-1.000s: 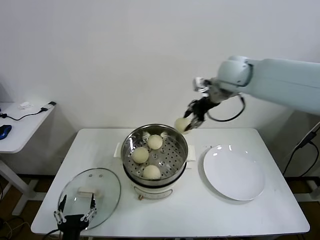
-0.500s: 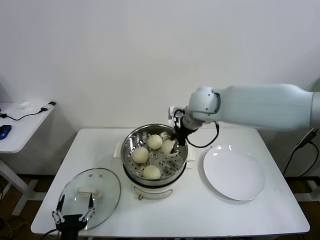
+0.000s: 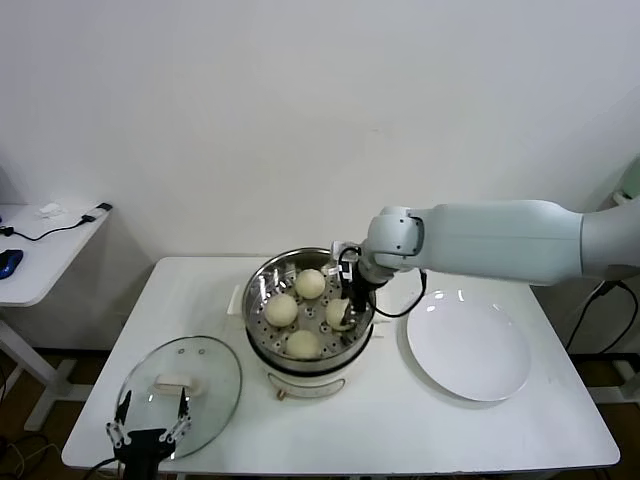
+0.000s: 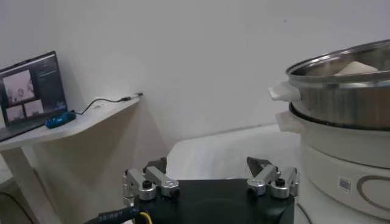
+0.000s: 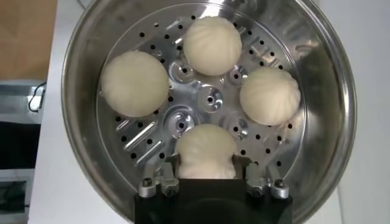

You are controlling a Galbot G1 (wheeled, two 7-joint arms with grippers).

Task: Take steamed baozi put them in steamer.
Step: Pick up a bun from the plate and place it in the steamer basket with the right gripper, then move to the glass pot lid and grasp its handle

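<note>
Head view: right gripper [image 3: 341, 312] inside the steamer [image 3: 262, 283], the 4th baozi [image 3: 337, 313] between its jaws on the tray. Left gripper [image 3: 148, 434] parked, spread, off the bench edge. Right wrist view: the jaws flank that baozi [image 5: 205, 151]; whether pinching or loosened, cannot tell. Exit lies straight up.

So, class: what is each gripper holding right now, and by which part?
Right gripper brackets a baozi by its sides on the steamer tray; grip or release cannot be told. Left gripper holds nothing.

Right end effector [image 5: 209, 176] hides the fourth baozi's [image 5: 205, 148] base.
</note>
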